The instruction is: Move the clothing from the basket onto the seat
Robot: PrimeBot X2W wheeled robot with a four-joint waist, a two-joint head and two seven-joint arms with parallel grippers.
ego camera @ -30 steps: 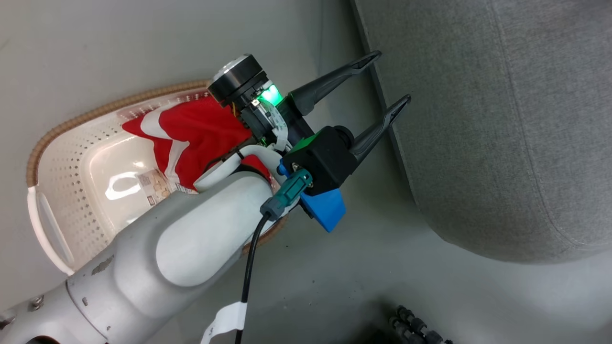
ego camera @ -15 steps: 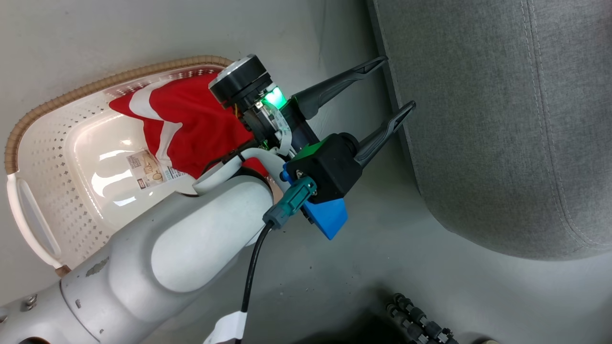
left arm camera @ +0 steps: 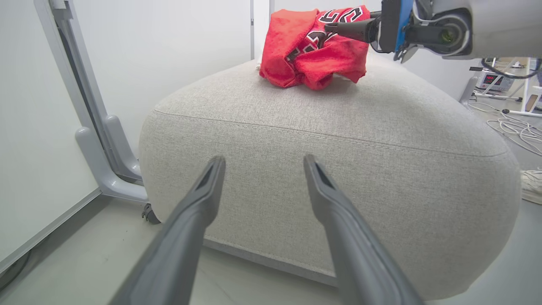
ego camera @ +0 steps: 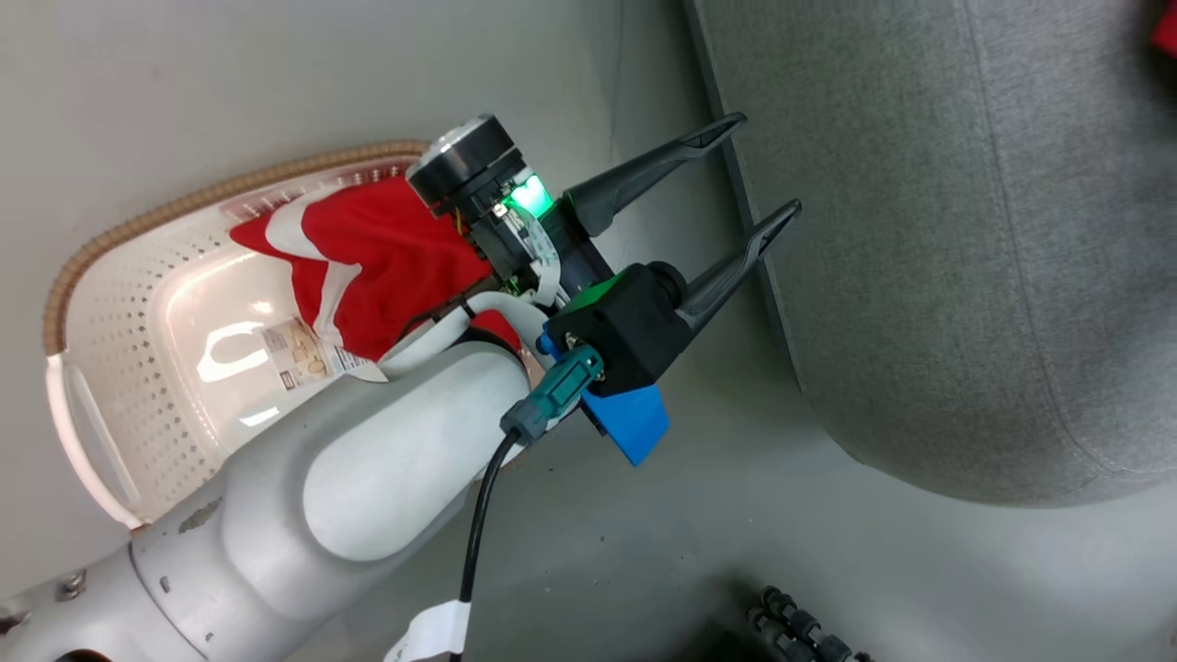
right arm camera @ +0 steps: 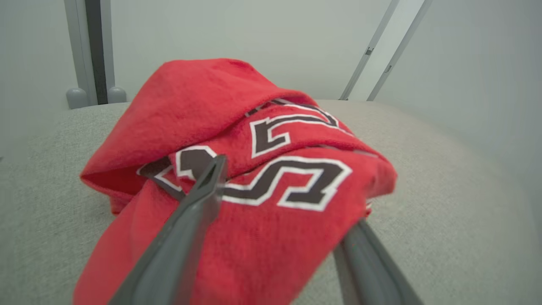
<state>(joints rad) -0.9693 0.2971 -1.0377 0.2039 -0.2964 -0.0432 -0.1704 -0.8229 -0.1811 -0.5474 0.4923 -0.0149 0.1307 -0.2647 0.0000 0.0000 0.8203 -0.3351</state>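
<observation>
One red garment with white stripes lies in the cream basket, partly hidden behind my left arm. My left gripper hangs open and empty between the basket and the grey seat, pointing at the seat's side. A second red garment with dark-and-white lettering sits bunched on top of the seat. My right gripper is open around this garment, one finger on each side, and its right fingertip is hidden under the cloth. A red edge shows at the seat's far corner.
A paper label lies on the basket floor. A grey metal post stands by the wall to the left of the seat. Cables and a small device lie on the floor beyond the seat. Black ribbed parts sit low in the head view.
The head camera shifted only slightly. My left arm keeps its pose with its gripper open. A red edge now shows at the top right corner.
</observation>
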